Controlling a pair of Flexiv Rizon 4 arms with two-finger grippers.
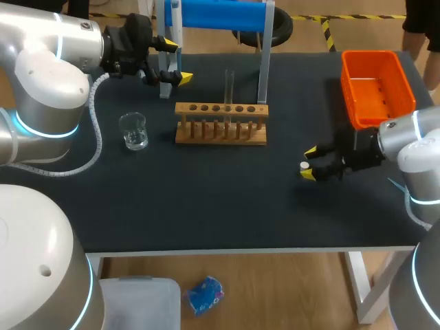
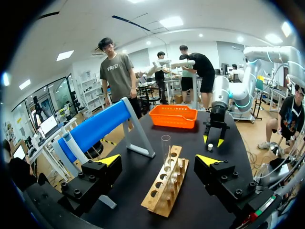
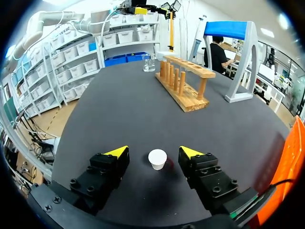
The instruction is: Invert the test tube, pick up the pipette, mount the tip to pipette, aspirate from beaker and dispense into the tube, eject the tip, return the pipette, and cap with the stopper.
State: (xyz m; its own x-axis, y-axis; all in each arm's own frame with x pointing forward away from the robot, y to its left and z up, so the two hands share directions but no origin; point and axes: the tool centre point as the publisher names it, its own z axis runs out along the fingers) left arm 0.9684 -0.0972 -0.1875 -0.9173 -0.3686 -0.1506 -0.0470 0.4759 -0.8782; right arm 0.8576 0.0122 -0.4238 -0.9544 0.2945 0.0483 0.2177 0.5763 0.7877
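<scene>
A small white stopper (image 3: 157, 159) lies on the black mat between the fingers of my right gripper (image 3: 155, 152), which stands open with a gap on each side of it. In the head view that gripper (image 1: 309, 163) is low at the table's right, with the stopper (image 1: 304, 166) between its yellow tips. A clear test tube (image 1: 229, 88) stands upright in the wooden rack (image 1: 220, 125). My left gripper (image 1: 177, 62) hangs open and empty at the back left beside the blue pipette stand (image 1: 220, 14), facing the rack (image 2: 164, 188) and tube (image 2: 165, 148). A glass beaker (image 1: 133, 130) stands left of the rack.
An orange bin (image 1: 377, 86) sits at the back right corner, just behind my right arm. The pipette stand's grey legs (image 1: 263, 69) rise right behind the rack. Bare black mat (image 1: 206, 199) stretches along the front of the table.
</scene>
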